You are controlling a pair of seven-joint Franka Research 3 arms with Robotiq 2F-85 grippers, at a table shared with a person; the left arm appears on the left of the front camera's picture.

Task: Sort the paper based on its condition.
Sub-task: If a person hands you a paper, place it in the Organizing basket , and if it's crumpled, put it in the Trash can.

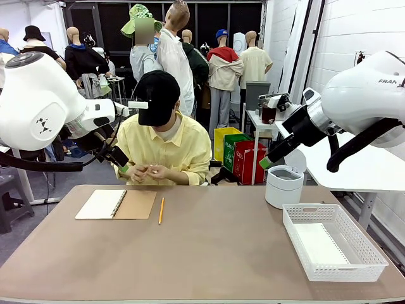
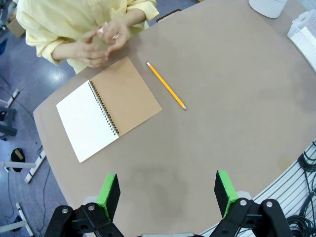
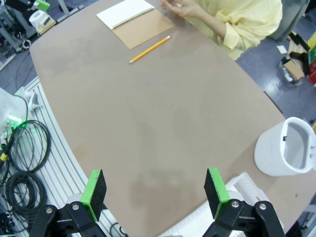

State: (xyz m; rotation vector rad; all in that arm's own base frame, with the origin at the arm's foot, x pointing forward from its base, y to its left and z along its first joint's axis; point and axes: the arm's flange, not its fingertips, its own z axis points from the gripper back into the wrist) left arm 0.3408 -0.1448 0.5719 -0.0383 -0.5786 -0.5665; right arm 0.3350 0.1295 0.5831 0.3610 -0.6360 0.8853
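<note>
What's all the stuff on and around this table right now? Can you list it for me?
notebook: one, open, white page and brown kraft cover, table's left far side, before the person
pencil: one, yellow, just right of the notebook
basket: one, white mesh, table's right near side
sheet: one, white, lying flat in the basket
bin: one, white, round, open top, right far side beyond the basket
table: one, brown top
person's hands: two, held together at the far edge, pinching something small and white
left gripper: one, black with green pads, open, above the table
right gripper: one, same colours, open, above the table
</note>
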